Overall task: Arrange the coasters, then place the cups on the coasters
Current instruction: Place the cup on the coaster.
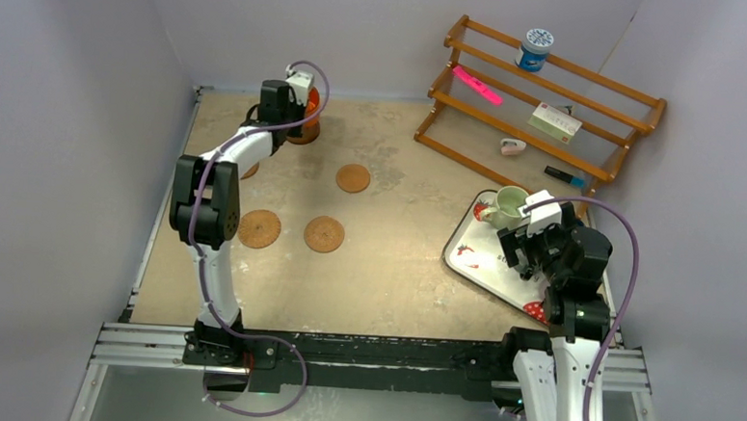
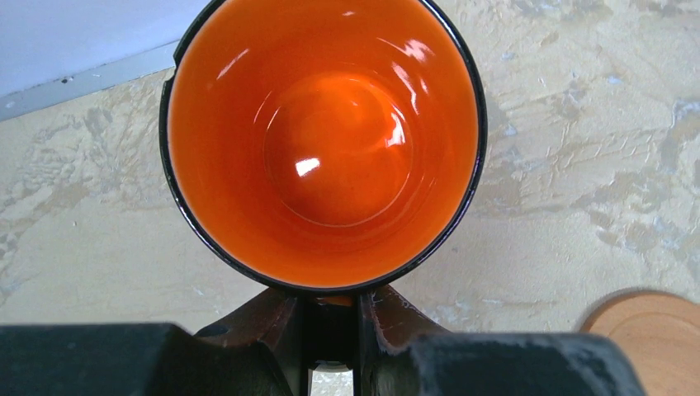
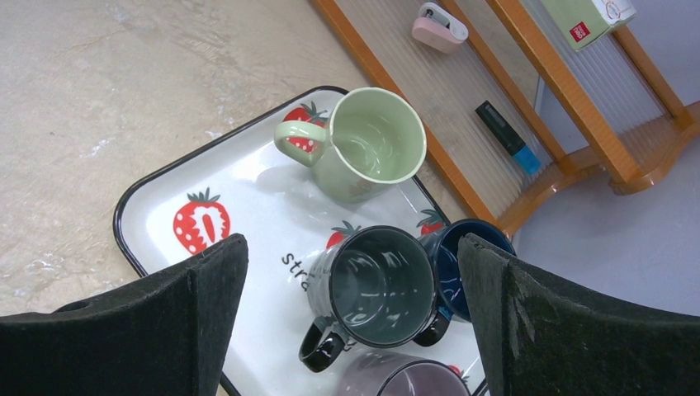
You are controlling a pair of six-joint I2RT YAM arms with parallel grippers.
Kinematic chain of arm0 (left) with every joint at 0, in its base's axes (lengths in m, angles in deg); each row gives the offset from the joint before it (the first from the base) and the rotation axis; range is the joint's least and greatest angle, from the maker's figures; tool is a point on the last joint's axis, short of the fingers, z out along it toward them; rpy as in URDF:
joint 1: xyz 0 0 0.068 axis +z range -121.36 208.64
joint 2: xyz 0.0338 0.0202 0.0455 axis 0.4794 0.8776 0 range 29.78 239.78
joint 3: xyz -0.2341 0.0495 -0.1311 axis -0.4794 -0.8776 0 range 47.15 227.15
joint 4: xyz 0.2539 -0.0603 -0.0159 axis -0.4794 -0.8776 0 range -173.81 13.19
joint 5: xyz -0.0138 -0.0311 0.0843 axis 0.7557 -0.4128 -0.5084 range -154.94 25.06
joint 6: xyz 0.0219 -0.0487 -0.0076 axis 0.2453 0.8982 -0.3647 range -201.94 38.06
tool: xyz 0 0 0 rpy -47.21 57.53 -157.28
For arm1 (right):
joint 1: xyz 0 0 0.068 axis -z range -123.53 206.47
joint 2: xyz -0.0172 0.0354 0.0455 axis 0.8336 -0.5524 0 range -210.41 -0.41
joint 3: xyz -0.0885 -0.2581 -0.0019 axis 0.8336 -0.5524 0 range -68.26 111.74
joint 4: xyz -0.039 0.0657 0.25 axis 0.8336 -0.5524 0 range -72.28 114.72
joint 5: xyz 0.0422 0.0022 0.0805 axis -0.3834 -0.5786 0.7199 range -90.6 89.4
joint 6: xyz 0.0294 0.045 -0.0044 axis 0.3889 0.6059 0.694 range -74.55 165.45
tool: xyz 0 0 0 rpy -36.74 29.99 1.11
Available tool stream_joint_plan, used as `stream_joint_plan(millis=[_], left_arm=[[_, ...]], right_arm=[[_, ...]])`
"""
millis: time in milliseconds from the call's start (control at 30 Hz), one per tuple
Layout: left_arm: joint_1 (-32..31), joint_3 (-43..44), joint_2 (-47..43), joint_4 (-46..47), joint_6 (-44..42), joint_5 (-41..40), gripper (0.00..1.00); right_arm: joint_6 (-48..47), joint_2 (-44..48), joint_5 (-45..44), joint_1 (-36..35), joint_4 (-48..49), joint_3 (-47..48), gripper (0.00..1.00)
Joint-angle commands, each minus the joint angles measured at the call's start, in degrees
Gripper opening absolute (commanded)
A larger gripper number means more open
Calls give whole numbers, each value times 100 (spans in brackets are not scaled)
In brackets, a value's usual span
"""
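Note:
My left gripper (image 2: pixel 334 330) is shut on the handle of the orange cup (image 2: pixel 322 140) at the far left of the table (image 1: pixel 395 270); the cup stands upright with its mouth open to the camera. A darker brown coaster (image 2: pixel 652 338) lies under it, and I cannot tell if they touch. Three light coasters (image 1: pixel 353 178) (image 1: pixel 324 234) (image 1: pixel 259 229) lie flat mid-table, and my left arm half hides another (image 1: pixel 249 170). My right gripper (image 3: pixel 351 247) hangs open over the strawberry tray (image 3: pixel 165 194), above the grey-teal cup (image 3: pixel 380 285). Next to it stand the dark blue (image 3: pixel 466 272), purple-grey (image 3: pixel 404 381) and pale green (image 3: pixel 371 144) cups.
A wooden rack (image 1: pixel 549 104) leans at the back right, holding a blue-and-white tub (image 1: pixel 534 48), a pink marker (image 1: pixel 478 84) and a small box (image 1: pixel 556 122). Walls close in the left, back and right sides.

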Motion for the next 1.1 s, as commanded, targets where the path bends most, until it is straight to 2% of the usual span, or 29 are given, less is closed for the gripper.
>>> stream_joint_plan(millis=[0,100,200,267,500,867,1067], left_arm=[[67,26,-159,1031,534,-361,0],[67,-77,-72,1190,633,-687,0],[67,-528,-195,1810,507,-735,0],[67,-625,-268,1909,496,-755,0],[67,-550,-104,1752,399,-764,0],[67,60,251,1023,465,-262,0],[67,157,292,917,570,-209,0]], right_arm=[[15,0,151,-21,130,-18,99],[6,-43,165,-18,137,-25,99],[6,-73,165,-17,135,-23,99],[6,-82,152,-18,142,-23,99],[-3,-56,183,-18,139,-45,99],[-30,-57,236,-22,101,-47,99],[-40,-49,262,-18,93,-56,99]])
